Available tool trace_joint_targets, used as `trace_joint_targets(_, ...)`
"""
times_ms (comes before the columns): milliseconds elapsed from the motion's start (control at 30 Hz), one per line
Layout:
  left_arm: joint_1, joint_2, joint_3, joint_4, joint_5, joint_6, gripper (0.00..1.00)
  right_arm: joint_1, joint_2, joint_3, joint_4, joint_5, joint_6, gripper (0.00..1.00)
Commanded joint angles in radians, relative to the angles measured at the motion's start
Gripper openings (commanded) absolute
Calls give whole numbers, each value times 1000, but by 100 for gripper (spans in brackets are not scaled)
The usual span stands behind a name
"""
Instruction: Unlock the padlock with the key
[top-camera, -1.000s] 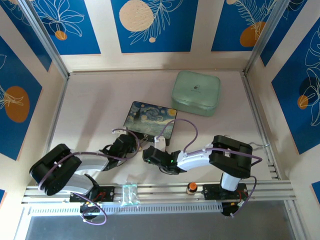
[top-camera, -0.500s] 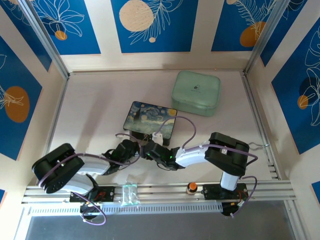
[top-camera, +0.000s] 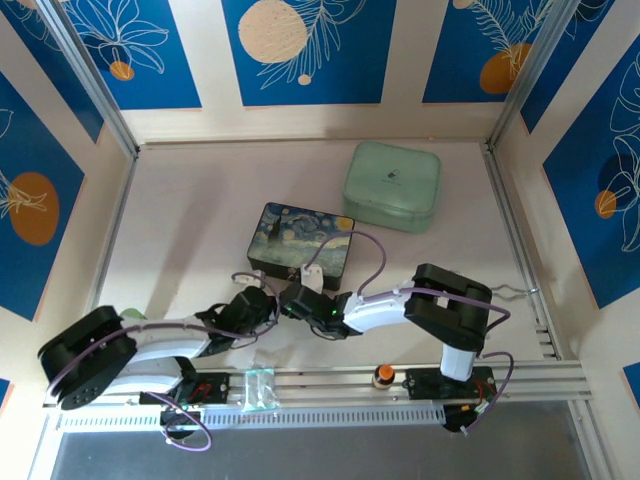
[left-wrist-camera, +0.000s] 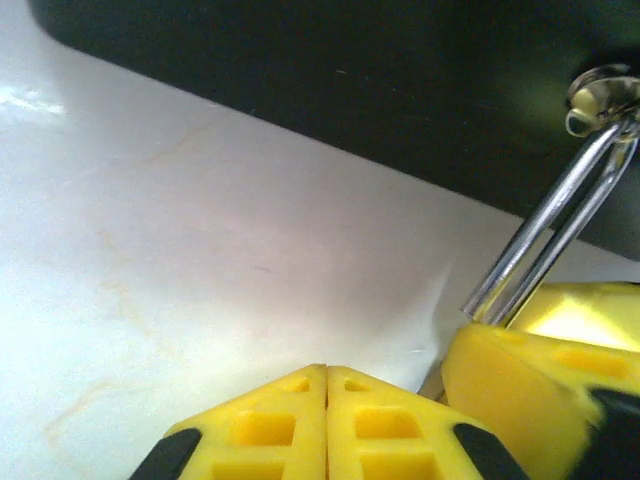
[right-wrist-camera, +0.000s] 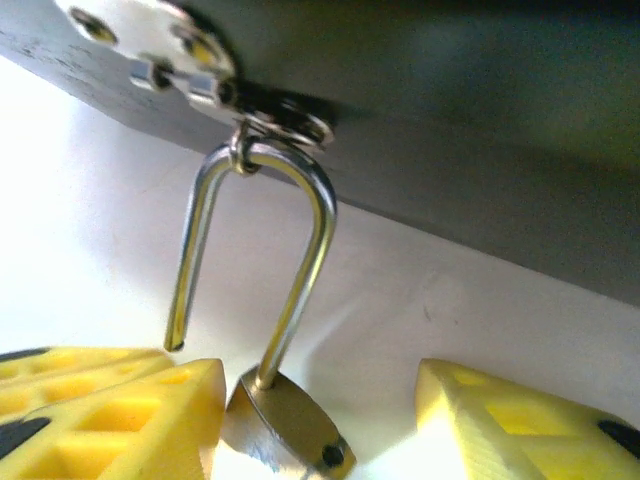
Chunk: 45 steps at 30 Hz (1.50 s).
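Right pincer (right-wrist-camera: 318, 400) part open astride padlock (right-wrist-camera: 285, 425), we judge to steady it | left pincer (left-wrist-camera: 326, 385) shut beside; contents we cannot tell.

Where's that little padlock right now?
In the right wrist view, the padlock hangs by its shackle from the latch on the dark box, between the yellow fingers of the right claw.

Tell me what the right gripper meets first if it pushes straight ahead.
Most likely the padlock, lying between its open fingers; just beyond, the dark box that it hangs from. Depth is hard to judge.
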Motion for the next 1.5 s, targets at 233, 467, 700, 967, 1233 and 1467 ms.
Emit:
trace_joint_targets(233,91,-324,21,-349,-32,89,10,38,86,39,-156,21,-17,34)
trace_joint_targets(467,200,-322,88,-343,34,171,10,28,57,-32,-91,-9,28,24)
trace_joint_targets(700,295,-139,319,-291,122,321,16,10,-22,-176,54,-50,97,19)
trace_joint_targets(967,410,243,512,-108,261,438,61,-30,-50,-307,231,-103,167,13)
trace_joint_targets(1233,399,284,451,-75,211,369,66,-42,-32,-376,336,-104,276,11)
trace_joint_targets(1467,363,235,319,-32,188,311,65,-27,2,-352,278,-8,468,6)
